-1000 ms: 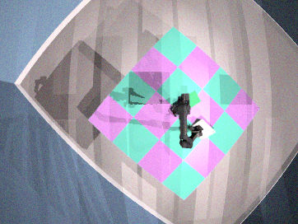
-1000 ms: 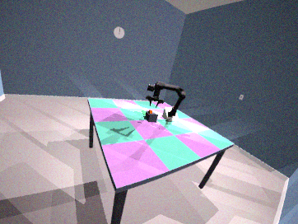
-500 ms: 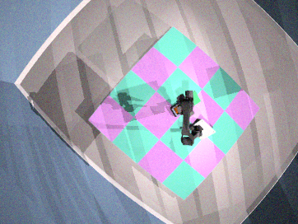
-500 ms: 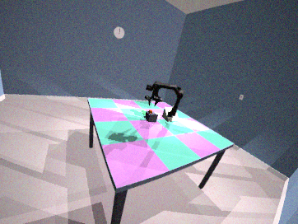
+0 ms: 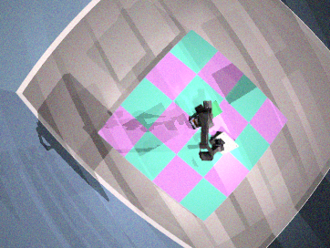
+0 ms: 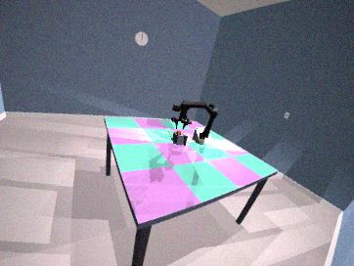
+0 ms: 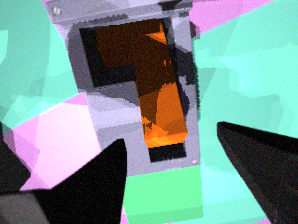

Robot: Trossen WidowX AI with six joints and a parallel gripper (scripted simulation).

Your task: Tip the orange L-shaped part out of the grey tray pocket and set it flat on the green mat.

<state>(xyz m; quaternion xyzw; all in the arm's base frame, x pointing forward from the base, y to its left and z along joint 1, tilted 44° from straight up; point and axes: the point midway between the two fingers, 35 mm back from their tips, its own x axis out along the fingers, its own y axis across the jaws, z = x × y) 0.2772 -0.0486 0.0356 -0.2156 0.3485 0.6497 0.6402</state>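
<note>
The orange L-shaped part (image 7: 156, 87) lies in the grey tray (image 7: 110, 107), stem end tipped up toward the green mat (image 7: 162, 192). The gripper (image 7: 172, 170) hangs above the tray, jaws apart and holding nothing.

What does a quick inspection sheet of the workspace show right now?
Surface: table with pink and teal checker top.
Job's things: orange L-shaped part in the grey tray, straight end tipped up out of the pocket; green mat beside the tray, nothing on it.
Clutter: white sheet under the arm base.
Grippers: gripper open, holding nothing, fingers above the tray's near edge.
Cables: nothing seen.
Surroundings: blue walls, wall clock, grey floor.
</note>
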